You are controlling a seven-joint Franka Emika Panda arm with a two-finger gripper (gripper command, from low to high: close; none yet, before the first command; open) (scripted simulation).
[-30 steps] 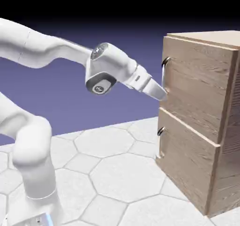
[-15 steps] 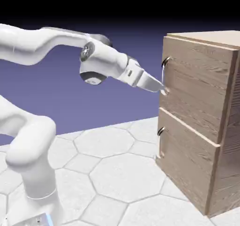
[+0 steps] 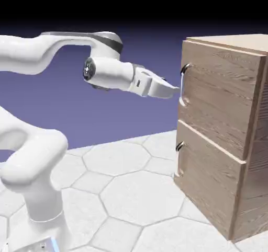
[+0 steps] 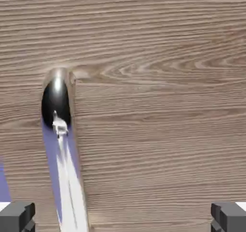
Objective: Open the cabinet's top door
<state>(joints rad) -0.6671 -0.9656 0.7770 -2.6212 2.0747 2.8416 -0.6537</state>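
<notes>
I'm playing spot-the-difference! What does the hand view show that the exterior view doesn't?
Only the hand view: both finger tips, spread wide apart.

Only the exterior view: the bottom door with its own handle, and the white floor.

Both: the top door and its shiny handle.
</notes>
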